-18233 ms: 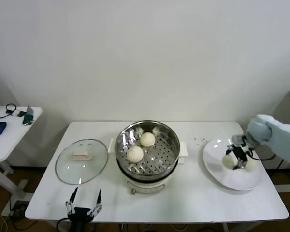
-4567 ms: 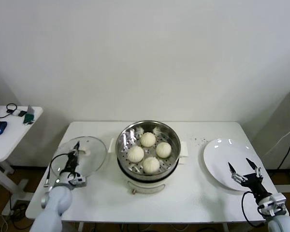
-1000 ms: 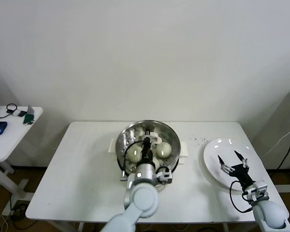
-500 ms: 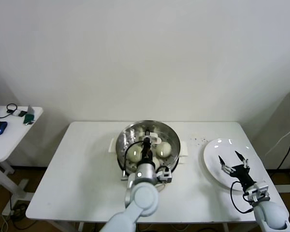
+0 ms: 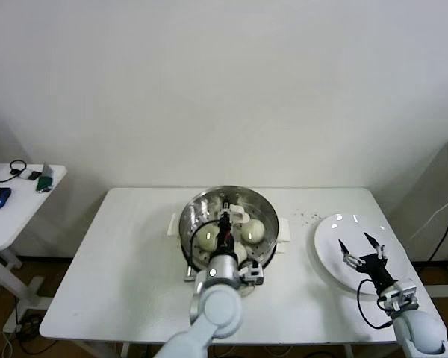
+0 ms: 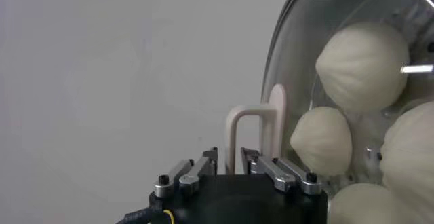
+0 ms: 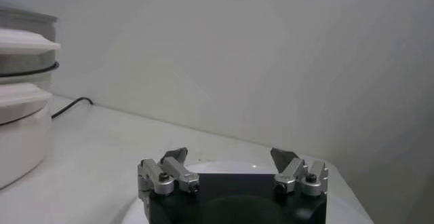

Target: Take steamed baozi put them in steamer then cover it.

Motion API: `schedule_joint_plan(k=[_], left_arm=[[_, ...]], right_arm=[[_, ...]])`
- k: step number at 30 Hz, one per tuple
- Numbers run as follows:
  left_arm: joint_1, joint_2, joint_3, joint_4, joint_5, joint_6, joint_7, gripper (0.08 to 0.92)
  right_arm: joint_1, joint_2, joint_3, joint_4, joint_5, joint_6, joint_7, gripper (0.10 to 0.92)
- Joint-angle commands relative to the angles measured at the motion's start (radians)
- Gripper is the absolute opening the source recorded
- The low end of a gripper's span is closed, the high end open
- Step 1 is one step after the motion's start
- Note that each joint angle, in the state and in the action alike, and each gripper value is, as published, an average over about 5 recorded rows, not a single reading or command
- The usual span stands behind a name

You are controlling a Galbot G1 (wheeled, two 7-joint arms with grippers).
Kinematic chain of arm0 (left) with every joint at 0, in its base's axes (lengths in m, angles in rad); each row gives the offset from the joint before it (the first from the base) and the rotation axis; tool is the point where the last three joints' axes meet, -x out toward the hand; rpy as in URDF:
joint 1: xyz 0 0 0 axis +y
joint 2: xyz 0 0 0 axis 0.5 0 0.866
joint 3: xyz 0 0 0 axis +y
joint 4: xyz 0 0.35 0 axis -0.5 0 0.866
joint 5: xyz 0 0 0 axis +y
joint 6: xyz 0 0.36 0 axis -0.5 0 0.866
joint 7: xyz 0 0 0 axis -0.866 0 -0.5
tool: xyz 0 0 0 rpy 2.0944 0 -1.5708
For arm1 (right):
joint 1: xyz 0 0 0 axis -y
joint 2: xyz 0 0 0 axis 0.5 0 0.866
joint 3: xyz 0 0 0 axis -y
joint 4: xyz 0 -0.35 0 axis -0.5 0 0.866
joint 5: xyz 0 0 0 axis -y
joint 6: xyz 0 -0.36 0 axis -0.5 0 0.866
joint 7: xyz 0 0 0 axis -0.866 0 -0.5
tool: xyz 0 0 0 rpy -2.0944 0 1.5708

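From the head view, the cover (image 5: 225, 224) sits on the steamer (image 5: 265, 242) with the baozi (image 5: 254, 230) under its glass. The left hand (image 5: 225, 221) is at the cover's handle. The right hand (image 5: 362, 253) waits open over the plate (image 5: 336, 235) (nothing on it).

In the left wrist view, the left hand's (image 6: 230, 165) fingers are a little apart around the handle (image 6: 254, 134). If one catches it when lifting, the cover could tip or slide.

In the right wrist view, the right hand (image 7: 230, 168) is wide open.

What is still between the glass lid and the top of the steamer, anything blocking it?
Nothing visible blocks it. The cover already sits over the steamer, with the baozi showing through the glass. The left tool is at the lid's handle, fingers slightly apart. The right tool hovers open above the plate.
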Motion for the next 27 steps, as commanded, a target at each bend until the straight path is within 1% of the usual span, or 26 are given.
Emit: schedule_joint_plan(k=[1, 11, 16, 19, 23, 27], left_arm=[[0.023, 0.043, 0.004, -0.110, -0.021, 0.003, -0.002, 0.352], [0.104, 0.098, 0.001, -0.249, -0.077, 0.000, -0.015, 0.638], [0.168, 0.125, -0.006, -0.314, -0.146, -0.022, -0.063, 0.777], [0.193, 0.138, -0.030, -0.342, -0.189, -0.047, -0.115, 0.815], [0.229, 0.158, -0.099, -0.388, -0.293, -0.112, -0.215, 0.822], [0.300, 0.186, -0.238, -0.428, -0.480, -0.277, -0.354, 0.823]], right_arm=[[0.000, 0.001, 0.004, 0.001, 0.013, -0.014, -0.003, 0.823], [0.001, 0.002, 0.006, 0.001, 0.007, -0.021, -0.006, 0.823], [0.003, 0.000, 0.012, -0.001, 0.002, -0.022, -0.007, 0.823], [0.002, 0.001, 0.015, 0.002, -0.006, -0.024, -0.008, 0.823], [-0.001, 0.001, 0.019, 0.009, 0.001, -0.022, -0.010, 0.823], [-0.009, 0.002, 0.023, 0.023, 0.031, -0.027, -0.011, 0.823]])
